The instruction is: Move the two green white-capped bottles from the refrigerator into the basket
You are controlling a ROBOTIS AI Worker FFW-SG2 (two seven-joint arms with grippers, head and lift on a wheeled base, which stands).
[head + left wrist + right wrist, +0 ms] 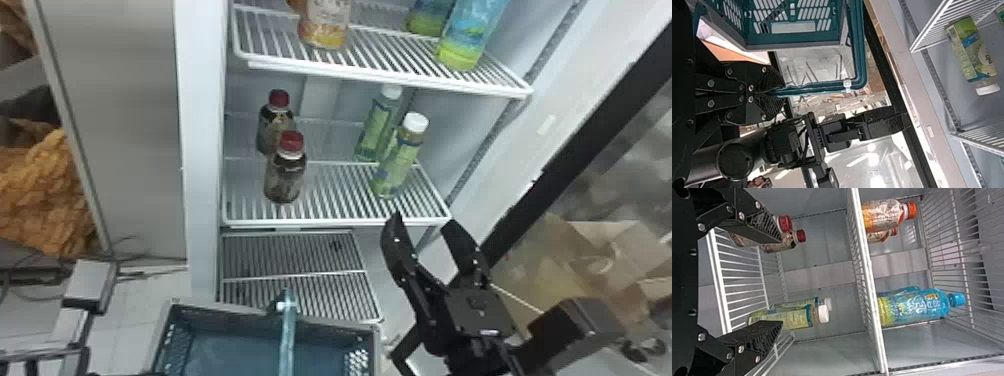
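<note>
2 grn btls point(398, 162) in fridge point(202, 150)

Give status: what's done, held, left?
Done: basket looks staged at the refrigerator. In hand: basket handle, in left claw; right claw open, empty. Remaining: both transfers; front green white-capped bottle and rear green white-capped bottle stand shelved.
</note>
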